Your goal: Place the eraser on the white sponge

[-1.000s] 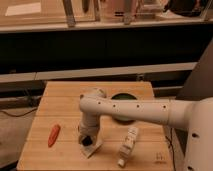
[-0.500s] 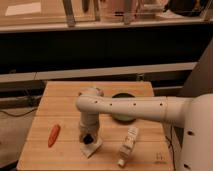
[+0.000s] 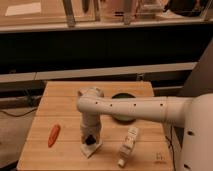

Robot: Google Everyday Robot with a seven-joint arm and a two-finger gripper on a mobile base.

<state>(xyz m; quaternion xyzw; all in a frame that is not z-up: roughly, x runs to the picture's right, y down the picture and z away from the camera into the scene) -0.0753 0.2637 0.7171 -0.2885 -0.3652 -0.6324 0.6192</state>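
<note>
The white sponge (image 3: 92,148) lies on the wooden table (image 3: 65,100) near its front edge, left of centre. My gripper (image 3: 90,137) points straight down right over the sponge, at the end of the white arm (image 3: 135,107) that reaches in from the right. A small dark chunk (image 3: 90,140) shows at the gripper's tip, just above or on the sponge's top. It looks like the eraser, but I cannot tell whether it is held or resting on the sponge.
An orange carrot-shaped thing (image 3: 53,135) lies to the left of the sponge. A long pale knobbly bottle-like object (image 3: 128,145) lies to its right. A dark round disc (image 3: 124,98) sits behind the arm. The table's front edge is close to the sponge.
The arm's wrist has shifted slightly to the right and straightened over the sponge. The sponge, the carrot shape and the bottle have not moved.
</note>
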